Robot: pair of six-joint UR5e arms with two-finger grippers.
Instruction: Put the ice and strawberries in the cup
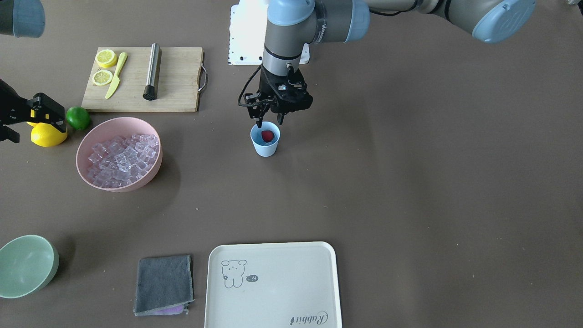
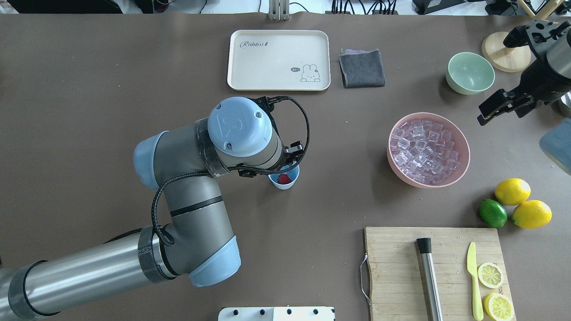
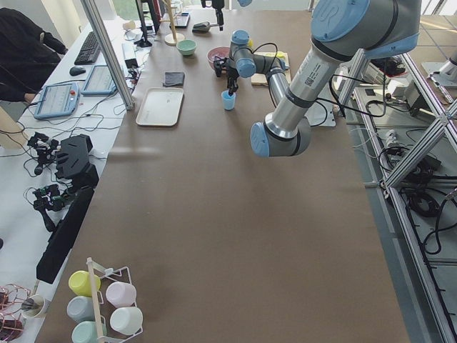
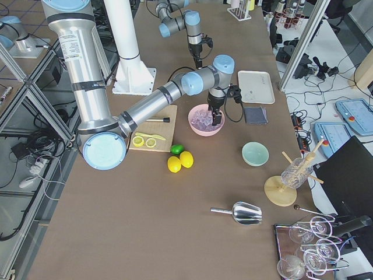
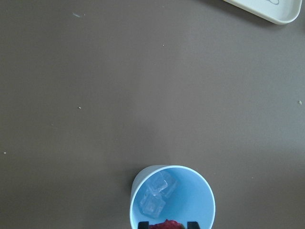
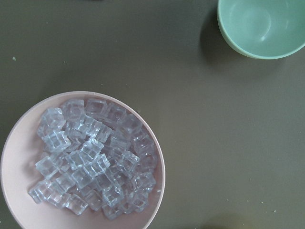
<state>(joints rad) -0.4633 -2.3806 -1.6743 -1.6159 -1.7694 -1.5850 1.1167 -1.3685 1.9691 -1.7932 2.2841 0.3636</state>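
**A:** How did the bench (image 1: pixel 410 182) look, biggest things first?

**B:** The cream tray (image 1: pixel 282 296) lay well apart from the left end effector (image 1: pixel 269 123), on the side away from the robot. The pink bowl (image 1: pixel 82 152), heaped with ice (image 1: pixel 123 157), sat below the raised right end effector (image 2: pixel 486 113).

**A:** And the cup?

**B:** The blue cup (image 1: pixel 265 148) stood upright directly under the left end effector. Its fingers were apart and hung just over the cup's mouth. Two more pieces of ice lay on the bottom inside.

**A:** The strawberry?

**B:** The strawberry (image 1: pixel 267 135) lay in the cup beside that ice, beneath the gap between those fingers.

**A:** Was the right end effector spread or closed?

**B:** It was spread; its fingers stood wide apart.
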